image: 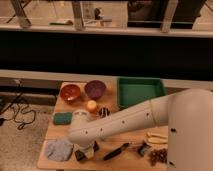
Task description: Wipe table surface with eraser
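- The end effector (86,149) is low over the tabletop (114,163), at its front edge; how far open it is, I cannot tell.
- The eraser (80,155), a dark block, is right at it; held or only touched, I cannot tell.
- Just to its left lies a grey cloth (59,149).
- Behind it are a green sponge (63,118) and an orange (91,105).
- To its right lies a black tool (116,151).

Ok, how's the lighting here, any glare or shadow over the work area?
Camera view: the wooden table is warmly, evenly lit, with no glare; the background strip at top is washed out, and the band below it is nearly black. Same view: the gripper, at the table's near edge beside the crumpled grey cloth, looks shaded by the white arm.
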